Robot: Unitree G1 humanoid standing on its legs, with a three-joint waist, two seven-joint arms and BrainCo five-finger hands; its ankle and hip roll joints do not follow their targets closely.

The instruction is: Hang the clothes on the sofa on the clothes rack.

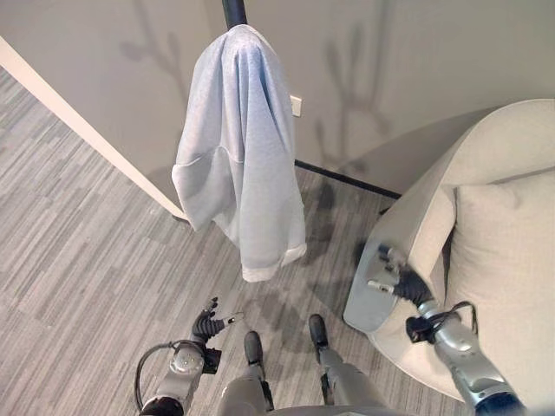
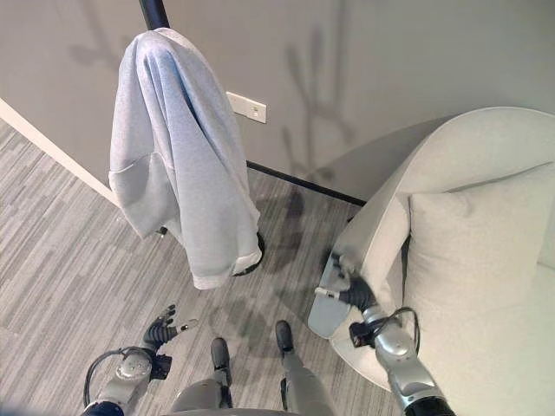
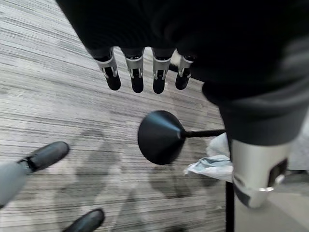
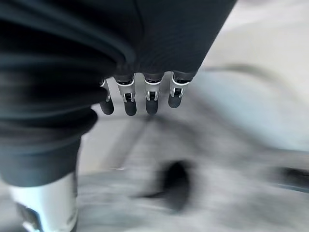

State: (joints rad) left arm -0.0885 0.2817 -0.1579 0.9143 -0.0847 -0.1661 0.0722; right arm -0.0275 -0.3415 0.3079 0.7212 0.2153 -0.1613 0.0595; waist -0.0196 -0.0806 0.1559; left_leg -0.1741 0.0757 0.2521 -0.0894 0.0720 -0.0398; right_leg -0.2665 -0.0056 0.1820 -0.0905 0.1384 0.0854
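You are looking down at a room corner where a pale armchair-style sofa (image 1: pixel 503 260) takes up the space to the right of the clothes rack (image 1: pixel 233 10), the landmark here. The rack's dark pole rises near the wall, and its round black base (image 3: pixel 159 137) sits on the grey striped floor (image 1: pixel 78 251). A light blue garment (image 1: pixel 238 147) is draped over the top of the rack and hangs down freely, well apart from the sofa. Below the rack, your left hand (image 1: pixel 208 322) hangs low over the floor with fingers straight and relaxed, holding nothing. To the right of the rack, your right hand (image 2: pixel 347 290) is beside the sofa's arm, fingers also loose and empty. The hanging step looks done; next, check the sofa for any garment left.
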